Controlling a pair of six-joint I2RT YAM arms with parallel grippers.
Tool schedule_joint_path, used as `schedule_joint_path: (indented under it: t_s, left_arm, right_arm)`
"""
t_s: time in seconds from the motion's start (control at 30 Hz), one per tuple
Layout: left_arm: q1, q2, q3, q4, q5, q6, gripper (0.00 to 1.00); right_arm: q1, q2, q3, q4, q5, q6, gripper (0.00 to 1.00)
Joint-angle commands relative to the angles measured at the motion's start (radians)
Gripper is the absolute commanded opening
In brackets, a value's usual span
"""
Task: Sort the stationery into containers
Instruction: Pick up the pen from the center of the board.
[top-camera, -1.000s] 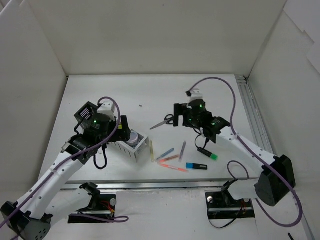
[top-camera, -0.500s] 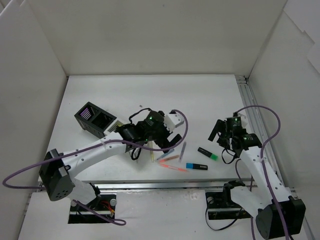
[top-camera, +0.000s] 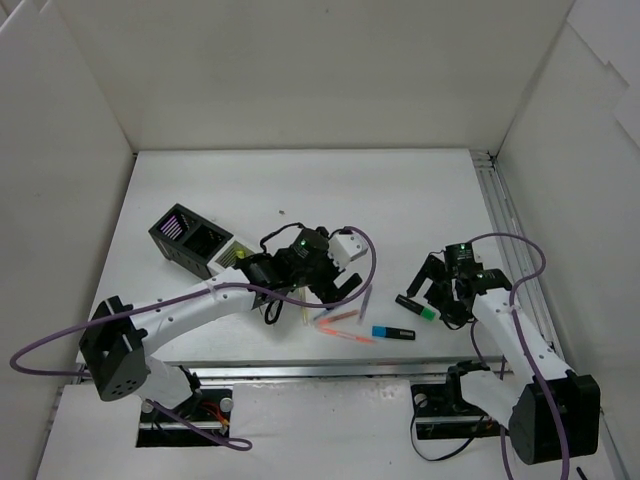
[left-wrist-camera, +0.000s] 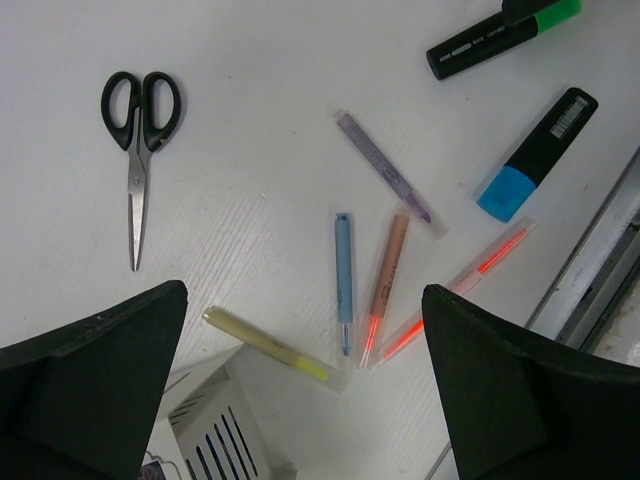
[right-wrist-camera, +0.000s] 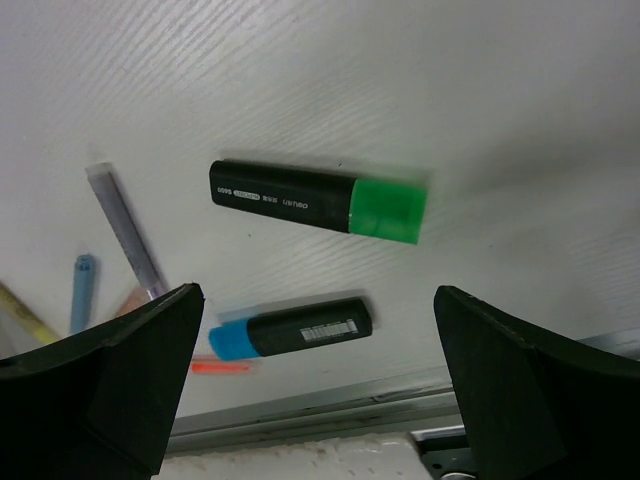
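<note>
Thin pens lie loose at the table's front middle: yellow (top-camera: 303, 308), blue (left-wrist-camera: 343, 280), orange (left-wrist-camera: 386, 283), red (top-camera: 350, 337) and purple (top-camera: 365, 298). A blue-capped highlighter (top-camera: 393, 332) and a green-capped highlighter (top-camera: 415, 307) lie to their right. Black-handled scissors (left-wrist-camera: 138, 110) show only in the left wrist view. My left gripper (top-camera: 325, 290) hangs open and empty above the pens (left-wrist-camera: 300, 400). My right gripper (top-camera: 437, 292) is open and empty over the two highlighters (right-wrist-camera: 320, 390). The mesh containers (top-camera: 185, 235) stand at the left. The jar is mostly hidden, and the roll is hidden.
A white-grey box (top-camera: 235, 255) of the container row is partly under my left arm, and its corner shows in the left wrist view (left-wrist-camera: 215, 430). A metal rail (top-camera: 300, 368) runs along the table's near edge. White walls enclose the table.
My left arm has swung right from the containers to above the pens. My right arm has drawn back from the scissors and now hovers over the green highlighter.
</note>
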Motion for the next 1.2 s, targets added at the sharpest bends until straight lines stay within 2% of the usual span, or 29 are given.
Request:
schedule_joint_path:
  t_s: [0.0, 0.13, 0.23, 0.47, 0.63, 0.73, 0.83, 1.0, 1.07, 1.17]
  left_arm:
    - [0.002, -0.059, -0.019, 0.068, -0.025, -0.013, 0.99]
    - [0.002, -0.091, -0.065, 0.103, -0.046, -0.013, 0.99]
    - [0.034, -0.116, -0.082, 0.118, -0.034, -0.013, 0.99]
    - [0.109, -0.167, -0.118, 0.114, -0.046, -0.055, 0.99]
    - [0.142, -0.196, -0.147, 0.132, -0.020, -0.059, 0.99]
    - [0.161, -0.197, -0.150, 0.126, -0.025, -0.063, 0.99]
    - [0.184, -0.194, -0.153, 0.125, -0.022, -0.067, 0.99]
    - [0.218, -0.191, -0.151, 0.118, -0.002, -0.084, 1.00]
    - [0.240, -0.197, -0.153, 0.108, -0.005, -0.095, 1.00]
    - [0.260, -0.217, -0.159, 0.083, -0.043, -0.121, 0.99]
  right_arm:
    - [-0.003, -0.049, -0.038, 0.076, -0.074, 0.200, 0.98]
    - [-0.006, -0.026, -0.052, 0.085, -0.041, 0.250, 0.98]
    - [-0.006, 0.024, -0.072, 0.158, -0.034, 0.285, 0.98]
    - [-0.013, 0.216, -0.050, 0.230, -0.039, 0.340, 0.98]
    - [-0.020, 0.232, -0.032, 0.260, 0.067, 0.370, 0.98]
    - [-0.025, 0.274, 0.014, 0.260, 0.120, 0.336, 0.91]
    - [-0.025, 0.345, 0.048, 0.258, 0.128, 0.287, 0.76]
    - [-0.013, 0.391, 0.091, 0.244, 0.147, 0.253, 0.61]
    - [-0.011, 0.405, 0.114, 0.226, 0.148, 0.221, 0.51]
    - [-0.010, 0.461, 0.152, 0.124, 0.162, 0.173, 0.31]
